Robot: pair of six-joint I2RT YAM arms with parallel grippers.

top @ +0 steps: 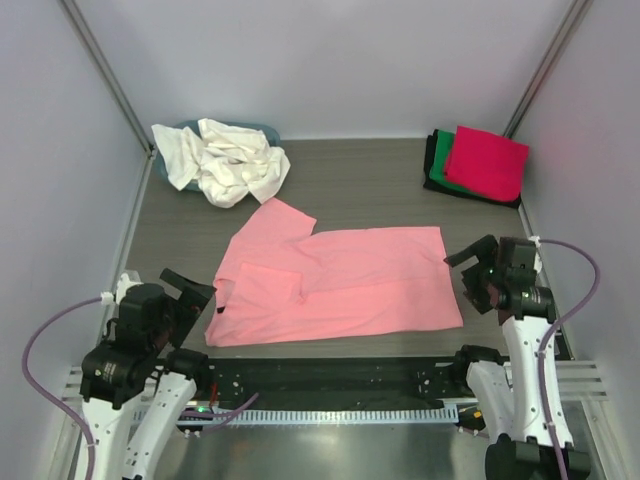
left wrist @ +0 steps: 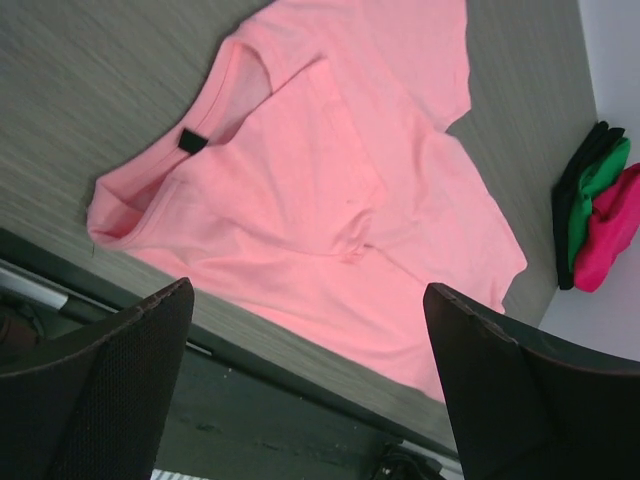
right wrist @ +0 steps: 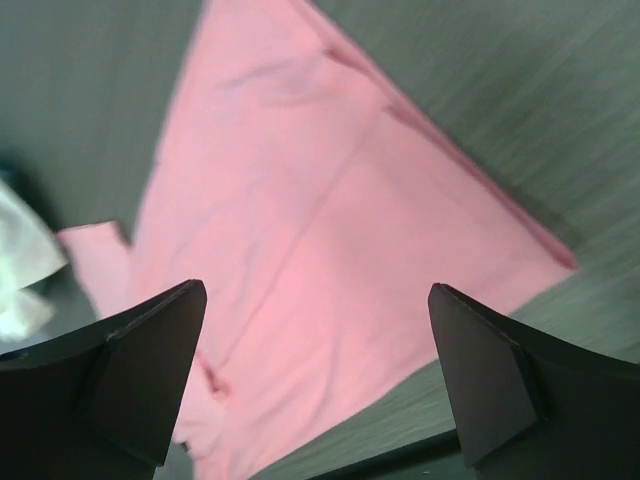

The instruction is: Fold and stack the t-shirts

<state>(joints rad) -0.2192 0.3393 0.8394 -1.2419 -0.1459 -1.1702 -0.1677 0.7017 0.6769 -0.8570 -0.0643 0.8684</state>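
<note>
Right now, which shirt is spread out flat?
The salmon pink t-shirt mid-table; the cream white t-shirts are crumpled, the magenta red t-shirt is folded.

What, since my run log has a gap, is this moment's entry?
pink shirt: spread flat, partly folded | left gripper: open, empty | right gripper: open, empty | stack: far right | white shirts: crumpled, far left

Table (top: 370,190): grey wood-grain top, enclosed by plain white walls (top: 330,60) on three sides. Teal-blue tub (top: 258,128) sat at the far-left corner, with only parts of its rim visible. Left strut (top: 107,75) and right strut (top: 546,62), both metal, slanted up from the far corners. Black rail (top: 330,372) ran along the near edge, with a ribbed metal strip (top: 330,412) just beside it.
</note>
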